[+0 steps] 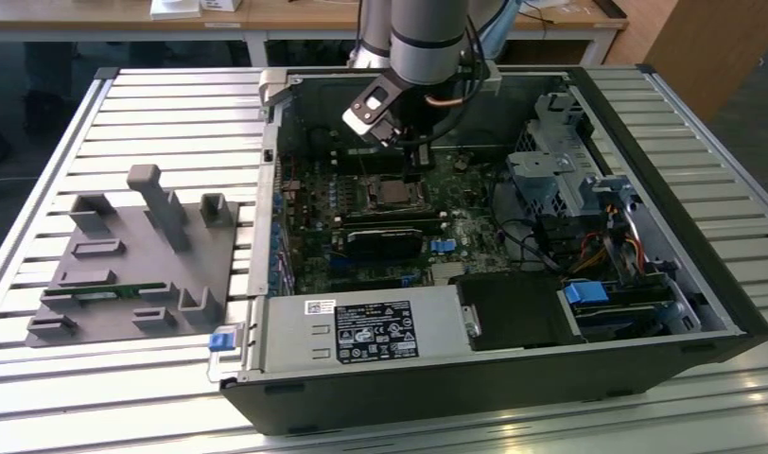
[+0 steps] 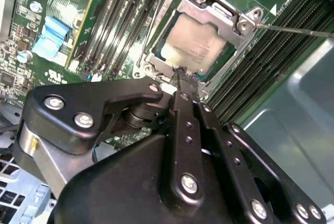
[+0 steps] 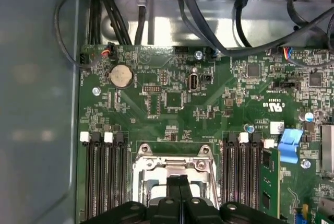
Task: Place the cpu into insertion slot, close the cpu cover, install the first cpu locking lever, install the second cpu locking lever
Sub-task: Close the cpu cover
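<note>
A: "Nearest in the exterior view sits the power supply box point(image 1: 358, 333), well apart from the work; beyond it, mid-board, lies the insertion slot point(image 1: 391, 194); where is the cpu?"

B: "The cpu point(image 2: 194, 46) lies flat in that slot; the cpu cover point(image 2: 222, 11) appears folded down around it, its window showing the silvery top."

A: "And the gripper point(image 2: 182, 75)?"

B: "Its jaws are clenched together with nothing seen between them; the tips sit at the edge of the cover closest to the gripper, touching it or all but touching."

A: "The risk, then?"

B: "By the look of it, a tip pressing off-centre could skid off the thin frame onto the green board or the cpu's top; that would scratch rather than seat anything; farther out, a thin lever rod point(image 2: 295, 30) juts past the cover's corner over the memory slots point(image 2: 271, 62), seemingly unlatched; if the cover springs up, the cpu could shift in the socket."
</note>
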{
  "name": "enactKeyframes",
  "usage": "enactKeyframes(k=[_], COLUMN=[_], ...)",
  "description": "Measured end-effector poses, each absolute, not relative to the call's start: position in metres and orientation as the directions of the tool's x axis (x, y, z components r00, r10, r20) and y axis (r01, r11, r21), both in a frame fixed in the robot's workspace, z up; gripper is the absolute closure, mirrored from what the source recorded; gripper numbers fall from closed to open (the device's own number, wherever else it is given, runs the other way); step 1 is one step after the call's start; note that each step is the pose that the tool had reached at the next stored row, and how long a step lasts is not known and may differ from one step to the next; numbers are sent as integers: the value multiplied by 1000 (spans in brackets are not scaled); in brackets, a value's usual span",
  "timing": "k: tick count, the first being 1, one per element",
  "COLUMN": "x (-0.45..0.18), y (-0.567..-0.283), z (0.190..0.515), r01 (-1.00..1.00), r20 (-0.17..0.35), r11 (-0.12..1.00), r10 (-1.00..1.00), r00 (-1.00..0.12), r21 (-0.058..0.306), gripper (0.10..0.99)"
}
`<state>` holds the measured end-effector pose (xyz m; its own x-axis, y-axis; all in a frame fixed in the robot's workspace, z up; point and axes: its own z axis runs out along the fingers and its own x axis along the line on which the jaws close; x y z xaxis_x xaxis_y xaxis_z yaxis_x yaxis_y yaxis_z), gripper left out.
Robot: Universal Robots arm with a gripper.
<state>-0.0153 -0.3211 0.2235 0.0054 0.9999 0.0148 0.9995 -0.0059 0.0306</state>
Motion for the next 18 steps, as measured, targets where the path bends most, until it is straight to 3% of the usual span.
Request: enactKeyframes(k=[18], x=[-19], y=[-321], z=[222], r01=[1000], r20=[15], r11=[-6], r10=[1000], r00=[5], r21=[30], gripper=[980])
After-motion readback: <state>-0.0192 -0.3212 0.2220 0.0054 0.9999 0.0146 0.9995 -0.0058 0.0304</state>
